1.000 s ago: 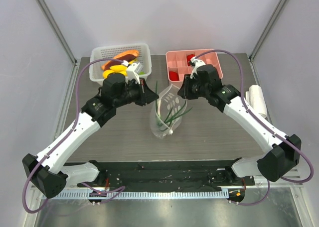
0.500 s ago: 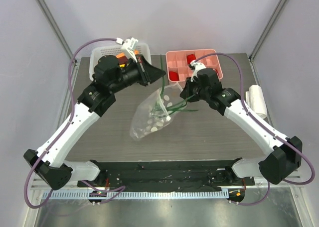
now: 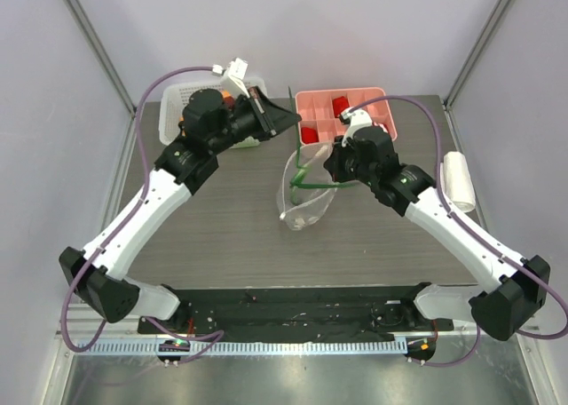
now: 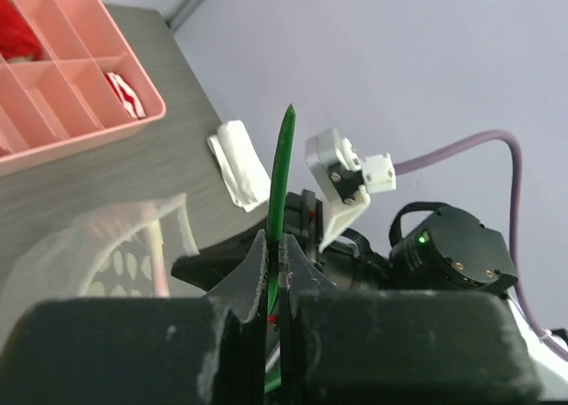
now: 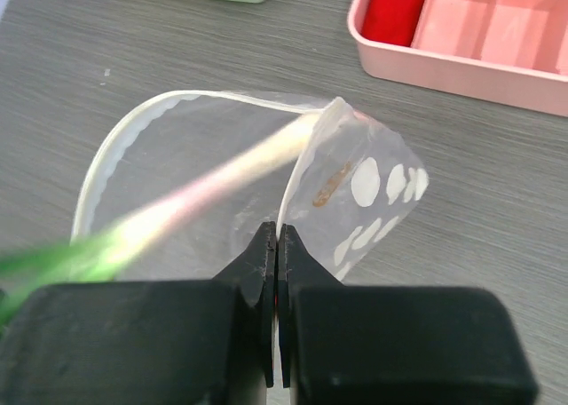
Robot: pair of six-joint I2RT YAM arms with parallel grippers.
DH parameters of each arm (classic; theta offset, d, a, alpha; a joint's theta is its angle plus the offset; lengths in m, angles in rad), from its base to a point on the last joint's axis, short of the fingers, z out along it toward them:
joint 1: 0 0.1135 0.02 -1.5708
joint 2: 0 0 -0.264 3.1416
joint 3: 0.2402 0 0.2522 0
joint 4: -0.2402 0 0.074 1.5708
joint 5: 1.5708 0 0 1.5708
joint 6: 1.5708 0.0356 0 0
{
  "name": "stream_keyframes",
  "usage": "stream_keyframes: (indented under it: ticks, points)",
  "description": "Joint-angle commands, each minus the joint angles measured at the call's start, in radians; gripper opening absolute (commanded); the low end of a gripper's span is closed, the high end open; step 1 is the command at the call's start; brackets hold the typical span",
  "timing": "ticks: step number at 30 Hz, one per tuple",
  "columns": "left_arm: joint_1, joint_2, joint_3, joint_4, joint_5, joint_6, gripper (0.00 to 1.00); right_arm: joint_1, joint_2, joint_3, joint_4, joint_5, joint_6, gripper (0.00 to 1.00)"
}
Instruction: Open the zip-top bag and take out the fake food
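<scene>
The zip-top bag (image 3: 304, 201) is clear with white dots and hangs open above the table's middle. My right gripper (image 3: 327, 168) is shut on its rim, which the right wrist view (image 5: 277, 238) shows pinched between the jaws beside the open mouth (image 5: 186, 156). My left gripper (image 3: 289, 123) is raised near the basket and shut on a thin green stalk of fake food (image 4: 282, 170), whose lower end trails toward the bag (image 5: 62, 250). The left arm hides the sausage and bananas.
A white perforated basket (image 3: 174, 112) stands at the back left under my left arm. A pink divided tray (image 3: 373, 107) with red blocks (image 5: 395, 5) stands at the back right. A white roll (image 3: 456, 178) lies at the right edge.
My left gripper rose and moved back toward the pink tray, drawing the green stalk up out of the bag. The bag swung back to the right under my right gripper.
</scene>
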Motion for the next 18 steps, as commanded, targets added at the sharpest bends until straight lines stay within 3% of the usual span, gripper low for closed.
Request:
stream_keyframes:
  ticks: [1,5,10,16,18]
  points:
    - [0.012,-0.014,0.052,0.126,0.156,-0.048,0.0,0.004,0.021,0.023,-0.01,0.129,0.008,0.01]
    - [0.047,-0.032,0.186,-0.089,0.062,0.082,0.0,-0.002,0.047,0.032,-0.061,0.238,0.045,0.01]
    - [0.196,-0.096,0.188,-0.054,0.165,0.051,0.0,-0.015,0.086,0.035,-0.089,0.261,0.066,0.01]
    - [0.331,-0.048,0.362,-0.216,0.084,0.173,0.0,-0.018,0.089,0.038,-0.089,0.235,0.065,0.01]
    - [0.37,-0.005,0.424,-0.303,-0.016,0.211,0.0,-0.018,0.078,0.036,-0.089,0.211,0.065,0.01]
